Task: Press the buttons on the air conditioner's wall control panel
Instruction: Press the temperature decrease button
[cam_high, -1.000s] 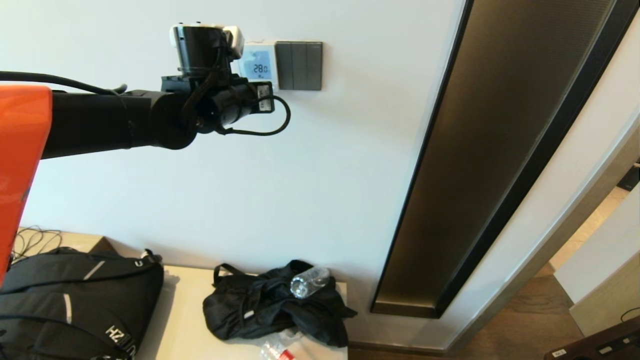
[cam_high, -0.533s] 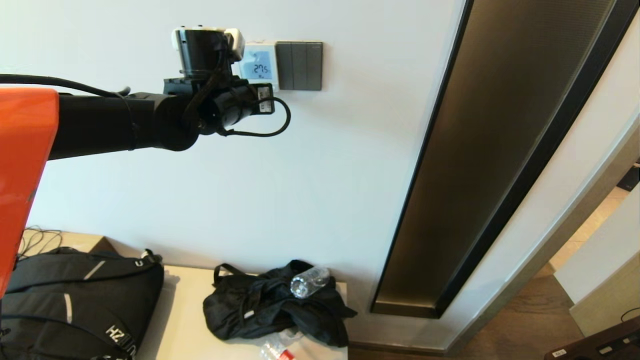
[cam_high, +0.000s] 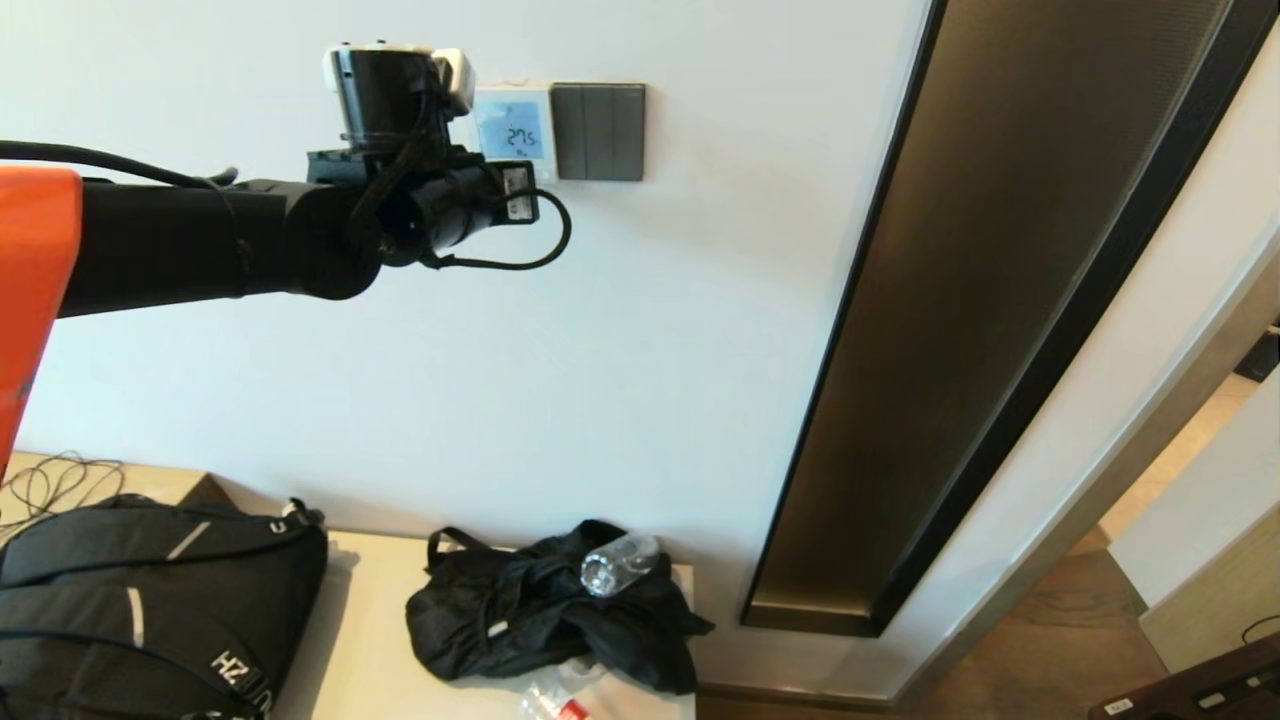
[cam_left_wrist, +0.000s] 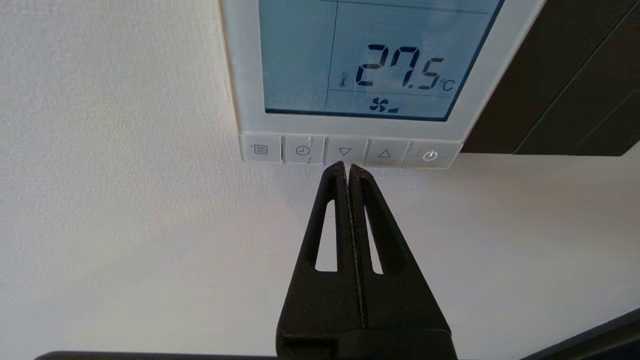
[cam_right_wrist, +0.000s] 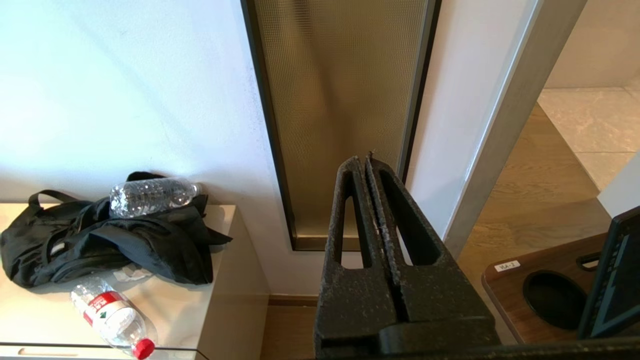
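Note:
The white wall control panel (cam_high: 512, 125) hangs on the wall, and its blue-lit screen reads 27.5 °C in the left wrist view (cam_left_wrist: 395, 70). Several small white buttons (cam_left_wrist: 345, 151) run along its bottom edge. My left gripper (cam_left_wrist: 348, 167) is shut and empty. Its tips sit at the lower edge of the down-arrow key (cam_left_wrist: 345, 151); I cannot tell if they touch it. In the head view the left wrist (cam_high: 395, 100) hides the fingers and the panel's left edge. My right gripper (cam_right_wrist: 364, 161) is shut, empty and held low, away from the panel.
A dark grey three-part switch plate (cam_high: 598, 131) adjoins the panel's right side. A tall bronze panel in a black frame (cam_high: 1000, 300) stands further right. Below, a low cabinet (cam_high: 370, 640) holds a backpack (cam_high: 150, 610), a black bag (cam_high: 540, 610) and a bottle (cam_high: 615, 565).
The screen reading dropped from 28.0 to 27.5. My left wrist has since shifted a little left and up in the head view, uncovering more of the panel.

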